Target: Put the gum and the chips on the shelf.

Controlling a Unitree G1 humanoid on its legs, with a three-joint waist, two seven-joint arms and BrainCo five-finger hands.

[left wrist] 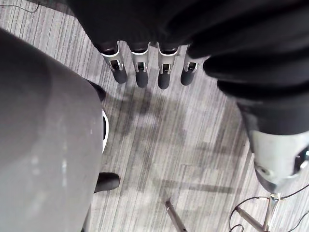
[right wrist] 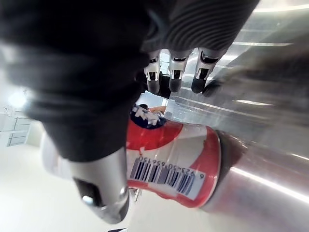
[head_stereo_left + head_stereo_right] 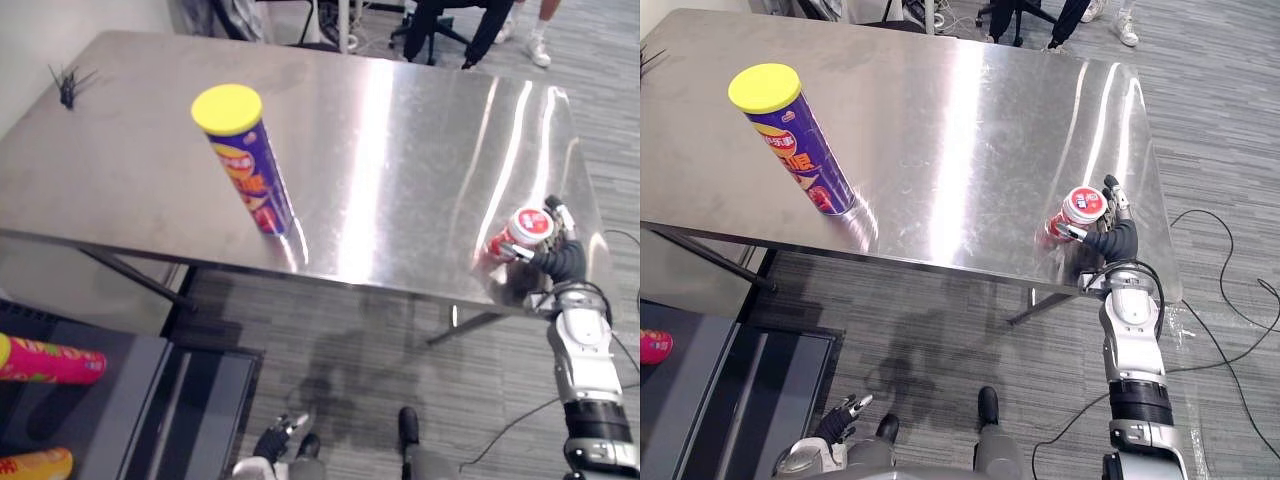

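Grey striped carpet floor (image 3: 340, 350) runs under and around everything, and a person's legs (image 3: 452, 22) stand past the far edge. The brushed-steel tabletop (image 3: 400, 140) is bright with glare and mostly bare, so neither item is crowded. Down at the robot's left sits the dark shelf (image 3: 130, 390), low beside the tabletop, with a pink can (image 3: 55, 362) and an orange can (image 3: 35, 465) standing on it; it looks like the destination.

The chips (image 3: 250, 170), a purple tube with a yellow lid, stand upright toward the left, well apart from either hand. The gum (image 3: 1077, 215), a red-and-white tub, stands near the right front corner. The right hand (image 3: 1115, 238) is just beside it, fingers straight past the tub and thumb along its side, apparently lined up to grasp but not closed. The left hand (image 1: 141, 67) hangs low over the floor, fingers relaxed and holding nothing.
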